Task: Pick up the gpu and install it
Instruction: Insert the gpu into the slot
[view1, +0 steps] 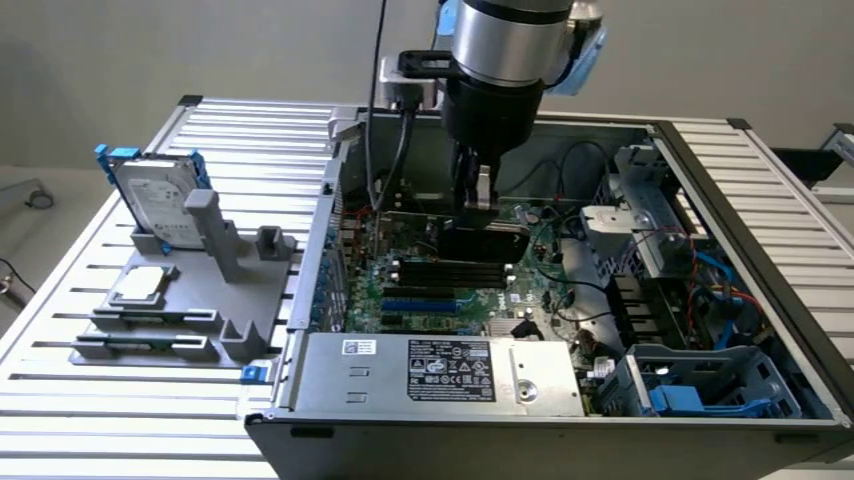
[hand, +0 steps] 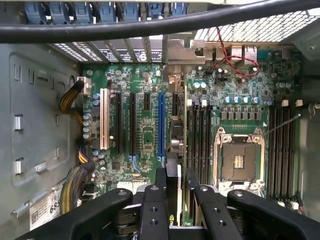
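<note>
Pincer (view1: 481, 205) (hand: 175, 175) is down inside the open PC case (view1: 747, 200). Its fingers are partway closed and clamped on the gpu (view1: 478, 243) (hand: 174, 145), one finger on each face. Card hangs edge-down over the motherboard (view1: 400, 290) (hand: 145, 145), approx. mid-board. In the wrist view it's seen edge-on, just beside the blue slot (hand: 161, 125), between that slot and the RAM slots (hand: 200, 135). Can't tell whether its lower edge touches the board.

Writing: PSU (view1: 334, 380) at the near end of the case has a black label (view1: 450, 368) w/ white print and cert. marks, too small to read. The small white sticker (view1: 358, 347) next to it is also unreadable. In the wrist view a white sticker (hand: 42, 212) on the case wall shows digits starting "68", rest hidden behind the pincer.

Outside the case, on the slatted bench (view1: 80, 400), is a grey holder (view1: 214, 300) w/ a hard drive (view1: 154, 195) upright in a blue frame and a CPU chip (view1: 144, 285) lying flat.
</note>
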